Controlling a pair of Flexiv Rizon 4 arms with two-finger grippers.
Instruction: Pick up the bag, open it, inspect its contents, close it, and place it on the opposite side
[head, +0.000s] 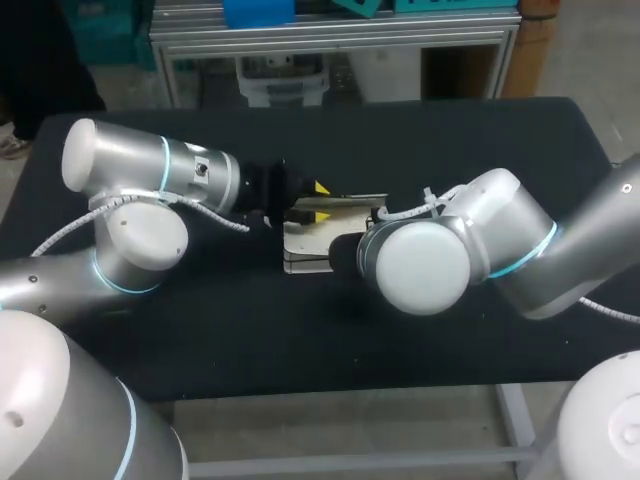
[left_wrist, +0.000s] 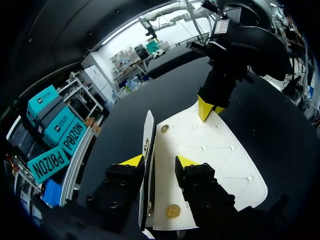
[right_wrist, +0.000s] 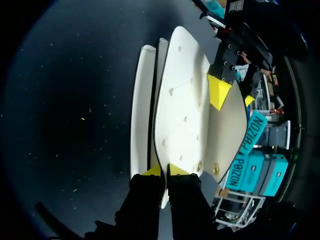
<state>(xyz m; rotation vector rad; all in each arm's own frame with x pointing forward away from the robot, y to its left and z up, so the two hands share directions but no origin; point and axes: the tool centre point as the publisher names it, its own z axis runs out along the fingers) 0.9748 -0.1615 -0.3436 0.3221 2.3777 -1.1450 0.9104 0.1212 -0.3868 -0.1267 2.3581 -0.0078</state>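
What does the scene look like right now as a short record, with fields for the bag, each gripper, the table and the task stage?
bag: white, at the table's middle between both grippers, panels spread apart
left gripper: open, fingers on either side of an upright bag panel
right gripper: shut on the edge of the bag's flap
table: black
task stage: bag appears open; not yet closed or placed on the opposite side
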